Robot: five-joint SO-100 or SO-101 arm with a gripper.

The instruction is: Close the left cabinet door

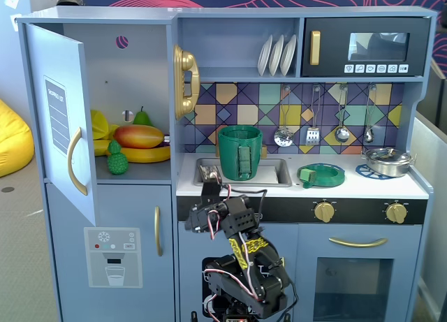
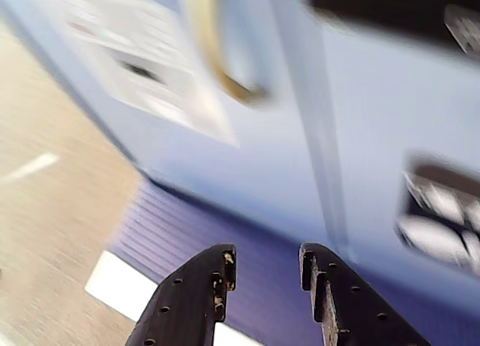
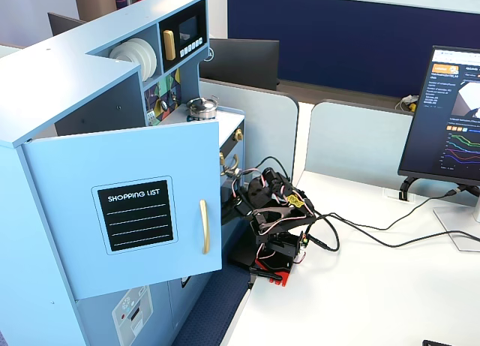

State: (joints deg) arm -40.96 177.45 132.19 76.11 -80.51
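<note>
The left cabinet door (image 1: 63, 119) is pale blue and stands swung wide open at the upper left of the toy kitchen. Its curved gold handle (image 1: 75, 161) faces out. The other fixed view shows its front (image 3: 127, 211) with the black "SHOPPING LIST" panel (image 3: 136, 215). My arm (image 1: 237, 231) sits folded low in front of the kitchen, below and to the right of the door and apart from it. My gripper (image 2: 264, 267) is open and empty. In the blurred wrist view it points down at the cabinet's base.
Toy fruit (image 1: 136, 137) lies in the open compartment. Below is the door with the water-dispenser graphic (image 1: 112, 255), also in the wrist view (image 2: 142, 68). A gold phone (image 1: 185, 81), a green pot (image 1: 239, 152) and a microwave (image 1: 367, 47) are to the right. A monitor (image 3: 450, 113) stands on the desk.
</note>
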